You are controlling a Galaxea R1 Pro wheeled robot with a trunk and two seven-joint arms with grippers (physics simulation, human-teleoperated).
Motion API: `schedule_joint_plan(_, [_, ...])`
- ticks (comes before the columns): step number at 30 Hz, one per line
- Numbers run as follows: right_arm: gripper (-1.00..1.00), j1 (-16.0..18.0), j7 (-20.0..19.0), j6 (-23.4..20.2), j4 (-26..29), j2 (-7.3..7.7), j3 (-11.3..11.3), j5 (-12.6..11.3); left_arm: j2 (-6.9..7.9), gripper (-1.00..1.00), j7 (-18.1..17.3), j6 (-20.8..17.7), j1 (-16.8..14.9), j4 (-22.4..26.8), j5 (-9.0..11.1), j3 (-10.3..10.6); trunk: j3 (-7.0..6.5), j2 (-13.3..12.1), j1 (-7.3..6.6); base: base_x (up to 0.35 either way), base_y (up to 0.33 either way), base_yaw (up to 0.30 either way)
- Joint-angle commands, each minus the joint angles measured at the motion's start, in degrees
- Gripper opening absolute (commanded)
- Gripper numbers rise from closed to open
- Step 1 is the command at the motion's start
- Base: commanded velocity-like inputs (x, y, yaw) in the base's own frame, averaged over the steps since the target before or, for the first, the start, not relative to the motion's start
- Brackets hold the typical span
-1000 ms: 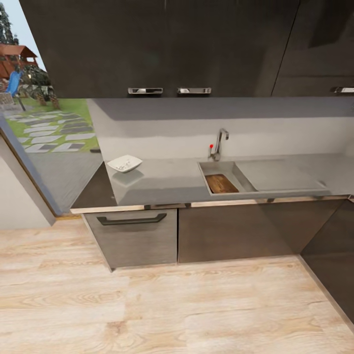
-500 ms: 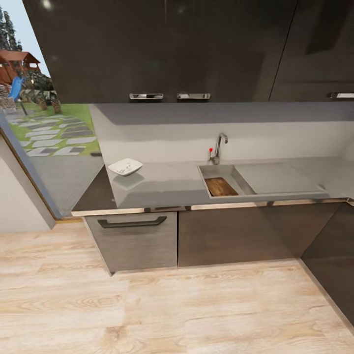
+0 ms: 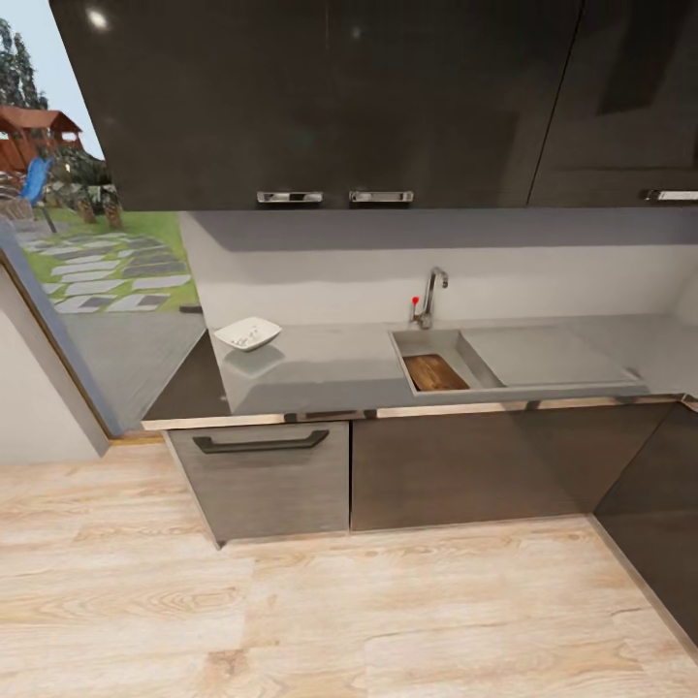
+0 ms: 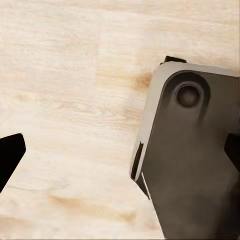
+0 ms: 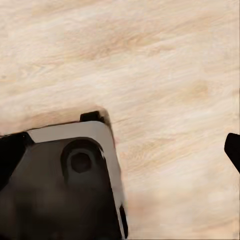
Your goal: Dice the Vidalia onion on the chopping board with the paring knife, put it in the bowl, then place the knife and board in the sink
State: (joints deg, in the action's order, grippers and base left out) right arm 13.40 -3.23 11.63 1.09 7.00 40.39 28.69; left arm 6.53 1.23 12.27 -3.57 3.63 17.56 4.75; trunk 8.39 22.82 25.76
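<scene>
Grey counter (image 3: 330, 364) in the head view carries the white bowl (image 3: 247, 334) at its left, while the chopping board (image 3: 434, 372) lies in the sink (image 3: 485, 388), far from both arms. Left wrist view: dark fingers (image 4: 10, 155) spread wide over wooden floor (image 4: 65, 90) and the robot's base (image 4: 195, 165), grasping nothing. Right wrist view: fingers (image 5: 233, 149) likewise spread apart above floor, empty.

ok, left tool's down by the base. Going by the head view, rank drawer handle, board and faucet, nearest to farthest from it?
The left tool hangs open over the floor beside the base, so lower in the head view means nearer.
1. Drawer handle: cabinet front, left.
2. Board: inside the sink.
3. Faucet: behind the sink, at the wall.
</scene>
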Motion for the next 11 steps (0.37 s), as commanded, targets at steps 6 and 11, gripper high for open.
schedule_joint_plan(6, [1.0, -1.62, 3.04, -5.65, 1.01, -4.4, 0.53, 0.24, -1.1, 1.0, -0.01, -0.51, -0.14, -7.85, 0.34, 0.7, 0.09, 0.12, 0.03, 0.0, 0.0, 0.0])
schedule_joint_plan(11, [1.0, -1.62, 3.04, -1.09, 1.04, -5.91, 0.56, 0.31, -1.12, 1.0, 0.0, -0.5, -0.14, -7.85, 0.36, 0.7, 0.09, 0.12, 0.03, 0.0, 0.0, 0.0])
